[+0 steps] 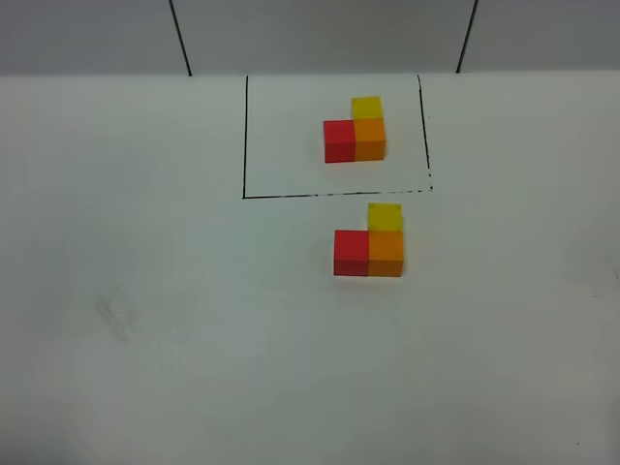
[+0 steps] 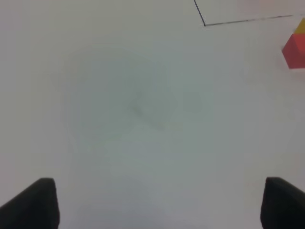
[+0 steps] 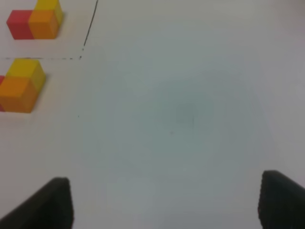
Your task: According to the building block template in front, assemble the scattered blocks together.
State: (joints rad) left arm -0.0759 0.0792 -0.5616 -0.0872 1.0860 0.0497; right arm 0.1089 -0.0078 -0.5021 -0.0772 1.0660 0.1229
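Sitting joined in an L, the three loose red, orange and yellow cubes [image 1: 370, 249] lie at six o'clock of the black-framed matching cluster [image 1: 355, 133]. Left gripper [image 2: 157, 202] and right gripper [image 3: 164, 202] gape wide over bare white table [image 1: 145, 310], holding nothing.

On the white table [image 1: 145, 291], the building block template [image 1: 355, 134] showed red, orange and yellow cubes inside a thin black outline [image 1: 245, 136] — the scattered blocks [image 1: 369, 242] repeated the same red, orange and yellow. Both grippers' fingertips were black.

Both claws show blunt matte-black fingertips [image 2: 33, 205].
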